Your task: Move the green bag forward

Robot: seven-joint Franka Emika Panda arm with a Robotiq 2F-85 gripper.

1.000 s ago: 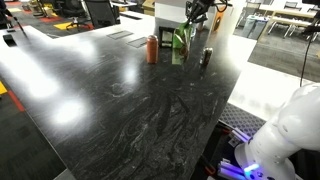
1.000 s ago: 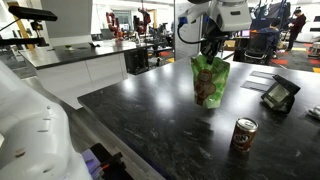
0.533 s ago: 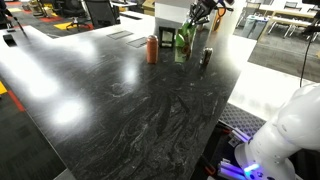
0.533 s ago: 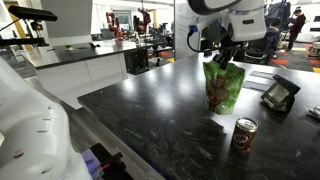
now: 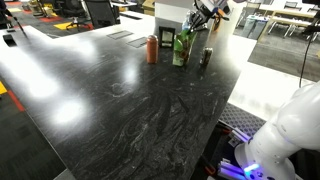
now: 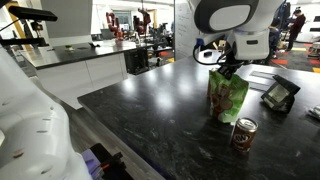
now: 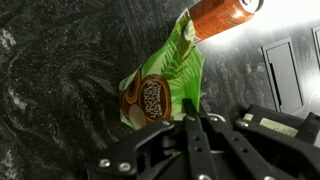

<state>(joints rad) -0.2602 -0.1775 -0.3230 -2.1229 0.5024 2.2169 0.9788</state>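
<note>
The green bag (image 6: pixel 226 97) is a bright green snack pouch with brown and pale print, standing upright on the dark marble table (image 6: pixel 150 120). It also shows in an exterior view (image 5: pixel 181 47) and in the wrist view (image 7: pixel 160 88). My gripper (image 6: pixel 229 72) is shut on the bag's top edge; in the wrist view the two black fingers (image 7: pixel 192 122) meet on the green foil. The red-brown can (image 6: pixel 242 134) stands close beside the bag, and its side shows in the wrist view (image 7: pixel 220 14).
A small black device (image 6: pixel 277 95) and a flat panel (image 6: pixel 258 76) lie on the table behind the bag. A dark small object (image 5: pixel 206 57) stands near the bag. The table edge (image 5: pixel 235 85) is near it. Office desks and chairs fill the background.
My gripper has lowered the green bag onto the table. The bag now stands right next to the can. The can has not moved.
</note>
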